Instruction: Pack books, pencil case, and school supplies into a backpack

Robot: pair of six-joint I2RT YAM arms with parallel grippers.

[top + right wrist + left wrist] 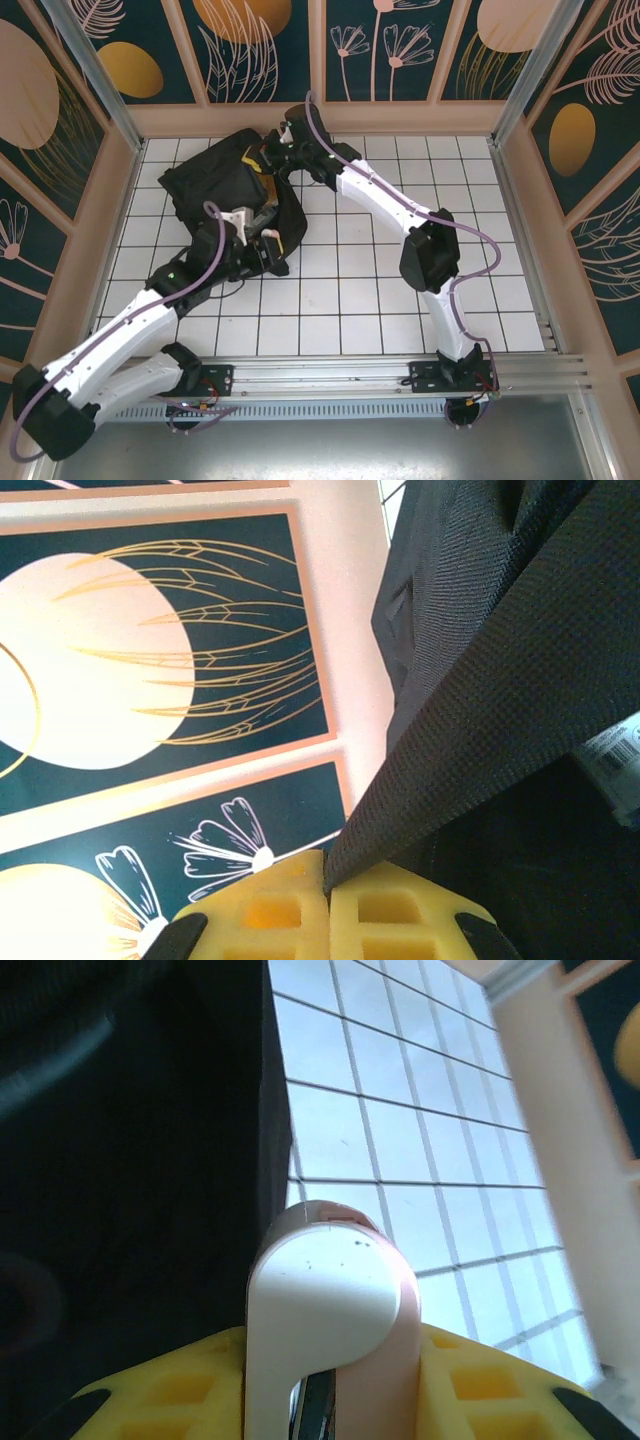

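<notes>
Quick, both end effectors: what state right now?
Left end effector: closed on a pink rounded item.
Right end effector: closed, pinching the backpack fabric.

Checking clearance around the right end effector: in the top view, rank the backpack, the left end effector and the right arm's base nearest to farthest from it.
1. Backpack: pinched by the right end effector, far side.
2. Left end effector: holding a pink-white item at the backpack's near edge.
3. Right arm's base: near edge, right.
</notes>
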